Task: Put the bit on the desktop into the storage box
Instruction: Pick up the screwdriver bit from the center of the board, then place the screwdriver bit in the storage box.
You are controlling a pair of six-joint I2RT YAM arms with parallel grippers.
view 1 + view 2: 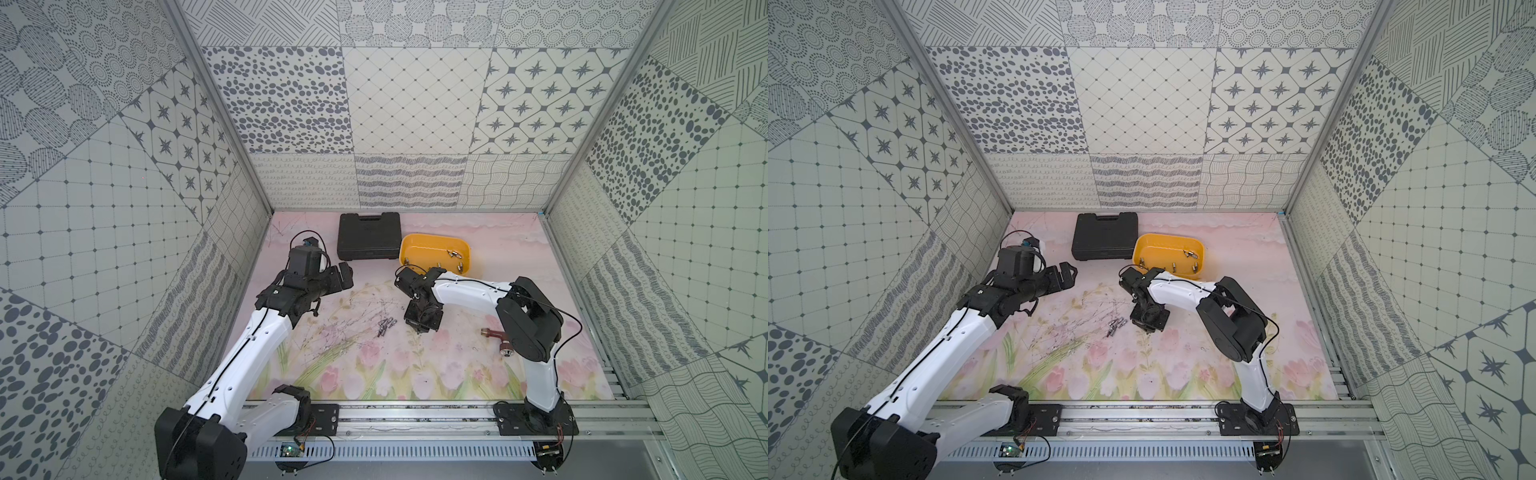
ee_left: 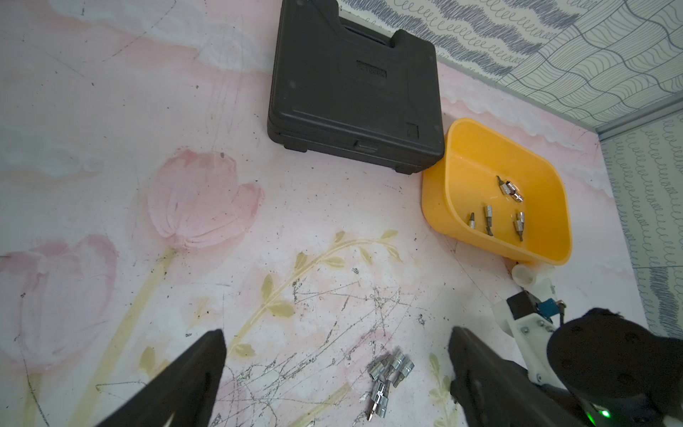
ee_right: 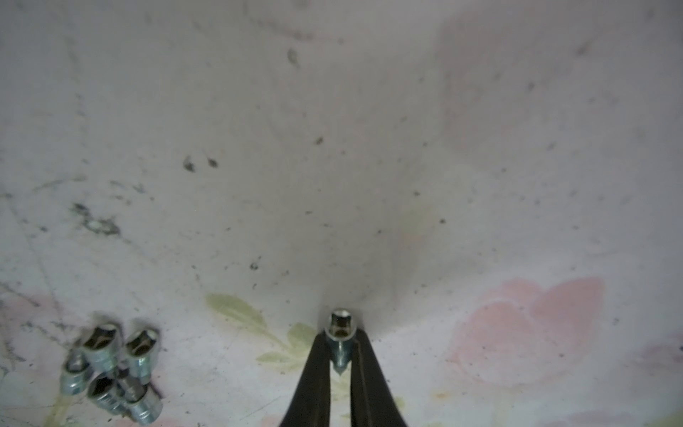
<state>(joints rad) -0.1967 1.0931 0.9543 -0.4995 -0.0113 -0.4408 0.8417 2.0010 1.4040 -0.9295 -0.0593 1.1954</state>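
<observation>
My right gripper point(image 3: 340, 338) is shut on a small silver bit point(image 3: 340, 325), held just above the flowered desktop. In both top views this gripper point(image 1: 419, 328) point(image 1: 1148, 328) points down, just right of a pile of several loose bits point(image 1: 385, 325) point(image 1: 1116, 326) point(image 3: 111, 369) point(image 2: 388, 373). The yellow storage box point(image 1: 428, 253) point(image 1: 1163, 249) point(image 2: 480, 159) stands behind it, with several bits point(image 1: 453, 252) point(image 2: 510, 188) inside. My left gripper point(image 1: 347, 276) point(image 1: 1069, 274) point(image 2: 336, 336) hovers open and empty, left of the box and behind the pile.
A shut black tool case point(image 1: 368, 235) point(image 1: 1104, 237) point(image 2: 351, 92) lies at the back, touching the box's left end. A dark red handled tool point(image 1: 496, 338) lies on the desktop, partly behind the right arm. Patterned walls enclose three sides.
</observation>
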